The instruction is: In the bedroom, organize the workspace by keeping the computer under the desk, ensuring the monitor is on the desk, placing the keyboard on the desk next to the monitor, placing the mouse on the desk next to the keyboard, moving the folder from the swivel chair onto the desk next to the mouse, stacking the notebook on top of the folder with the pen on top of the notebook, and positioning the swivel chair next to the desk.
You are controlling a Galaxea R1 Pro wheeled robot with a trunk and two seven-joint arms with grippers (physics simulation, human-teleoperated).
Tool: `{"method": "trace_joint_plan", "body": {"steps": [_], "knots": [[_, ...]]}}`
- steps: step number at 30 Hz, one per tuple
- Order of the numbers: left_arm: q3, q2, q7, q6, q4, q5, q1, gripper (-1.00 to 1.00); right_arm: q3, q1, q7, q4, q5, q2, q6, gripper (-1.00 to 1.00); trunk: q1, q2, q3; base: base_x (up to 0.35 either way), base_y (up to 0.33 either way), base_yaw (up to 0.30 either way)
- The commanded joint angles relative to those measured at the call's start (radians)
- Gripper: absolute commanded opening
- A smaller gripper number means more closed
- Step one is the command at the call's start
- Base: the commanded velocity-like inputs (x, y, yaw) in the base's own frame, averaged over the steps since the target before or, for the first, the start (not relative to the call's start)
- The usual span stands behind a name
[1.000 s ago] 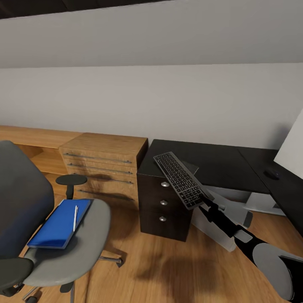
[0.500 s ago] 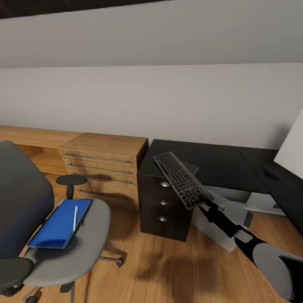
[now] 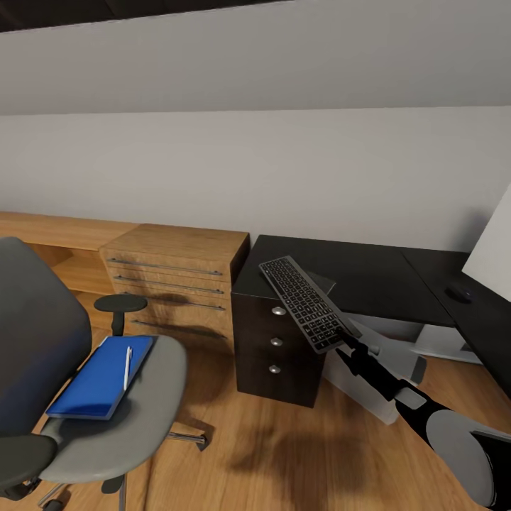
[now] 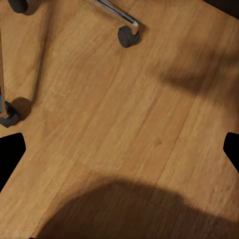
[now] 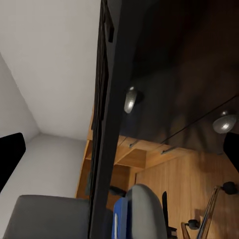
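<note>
My right gripper (image 3: 343,342) is wide open around the near end of the slim dark keyboard (image 3: 305,302) and holds it tilted in the air over the left corner of the black desk (image 3: 369,273). Seen from the right wrist, the keyboard (image 5: 106,124) is edge-on beside the desk's drawer knobs. What looks like the notebook's grey corner (image 3: 323,282) pokes out behind the keyboard. The mouse (image 3: 458,292) lies on the desk beside the monitor's pale panel (image 3: 491,248). The grey computer (image 3: 414,367) sits under the desk. On the swivel chair (image 3: 138,404) lies the blue folder (image 3: 99,380) with the pen (image 3: 128,367) on it. My left gripper (image 4: 119,154) hangs open above the floor.
A light wooden drawer unit (image 3: 177,277) and a low shelf stand against the wall between the chair and the desk. The chair's chrome legs and casters (image 4: 127,36) spread over the wooden floor near my left gripper. Bare wooden floor lies in front of the desk drawers.
</note>
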Motion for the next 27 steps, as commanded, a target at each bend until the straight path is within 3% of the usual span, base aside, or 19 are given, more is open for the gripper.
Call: {"method": "trace_joint_plan", "body": {"steps": [1, 27], "knots": [[-0.008, 0.001, 0.008, -0.004, 0.0, 0.004, -0.001, 1.0, -0.008, -0.001, 0.003, 0.002, 0.002, 0.0, 0.009, 1.0, 0.0, 0.0, -0.001, 0.0, 0.05, 0.0], [-0.008, 0.0, 0.008, -0.004, 0.0, 0.004, -0.001, 1.0, -0.008, -0.001, 0.0, -0.001, 0.003, -0.001, 0.009, 1.0, 0.0, 0.0, -0.001, 0.0, 0.01, 0.0]]}}
